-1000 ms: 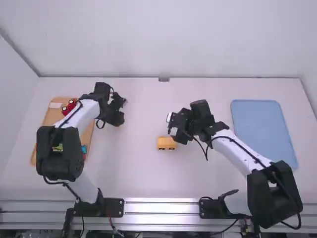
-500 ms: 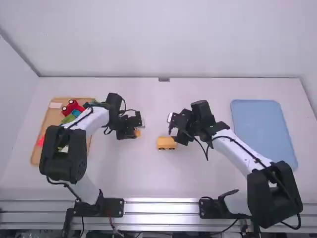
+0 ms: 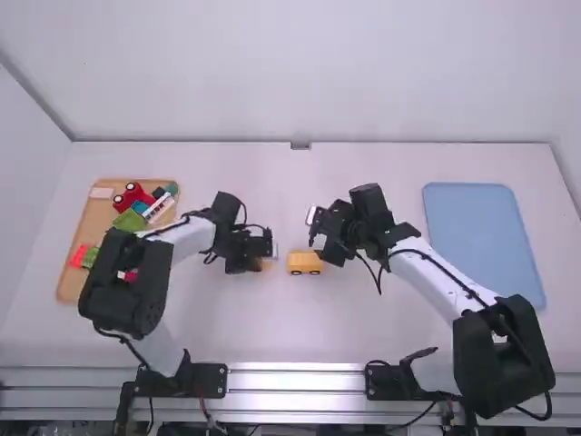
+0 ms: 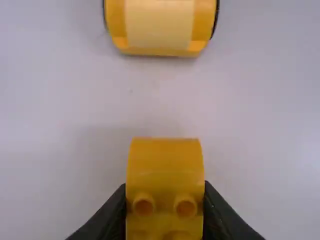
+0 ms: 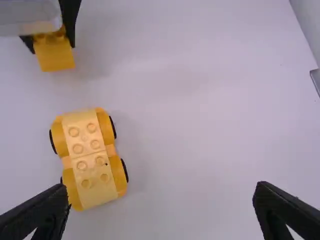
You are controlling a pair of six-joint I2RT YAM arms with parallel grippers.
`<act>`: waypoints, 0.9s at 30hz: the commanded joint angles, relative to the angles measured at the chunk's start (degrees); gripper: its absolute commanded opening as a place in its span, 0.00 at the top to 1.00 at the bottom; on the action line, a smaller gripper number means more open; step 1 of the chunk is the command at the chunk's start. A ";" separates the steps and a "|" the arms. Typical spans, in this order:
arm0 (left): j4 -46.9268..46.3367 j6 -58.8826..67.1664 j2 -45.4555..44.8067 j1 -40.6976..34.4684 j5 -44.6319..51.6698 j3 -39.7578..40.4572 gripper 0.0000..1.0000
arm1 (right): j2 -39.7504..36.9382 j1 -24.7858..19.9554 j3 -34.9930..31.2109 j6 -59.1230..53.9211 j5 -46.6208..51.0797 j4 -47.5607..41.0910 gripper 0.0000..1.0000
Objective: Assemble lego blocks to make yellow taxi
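The yellow wheeled car base (image 3: 304, 262) rests on the table between the grippers; in the right wrist view the base (image 5: 88, 157) shows studs and a pale top. Just left of it, my left gripper (image 3: 263, 264) holds a small yellow block, low over the table. In the left wrist view this block (image 4: 165, 170) sits squeezed in my left gripper (image 4: 165, 210), and the car base (image 4: 160, 25) lies farther off. My right gripper (image 3: 324, 238) stands beside the base, on its right; its fingers are wide apart in the right wrist view, my right gripper (image 5: 160, 205) holding nothing.
On the left, a wooden tray (image 3: 93, 212) holds a red car (image 3: 133, 195), green blocks and several other pieces, partly under the left arm. A blue tray (image 3: 481, 236) lies at the right.
The left gripper has moved from near the wooden tray rightward and toward the camera, bringing the yellow block close to the car base. The right arm has kept still.
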 commanded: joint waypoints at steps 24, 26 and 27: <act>0.68 -6.64 -0.44 0.57 6.80 2.93 0.03 | -0.87 0.26 0.83 1.51 -0.44 -1.42 0.01; -0.24 -3.61 -0.42 1.29 9.97 2.75 0.05 | -0.87 0.26 0.83 1.49 -0.50 -1.29 0.01; -0.79 -0.28 -0.42 2.14 12.74 2.08 0.10 | -0.87 0.26 0.83 1.46 -0.48 -1.25 0.02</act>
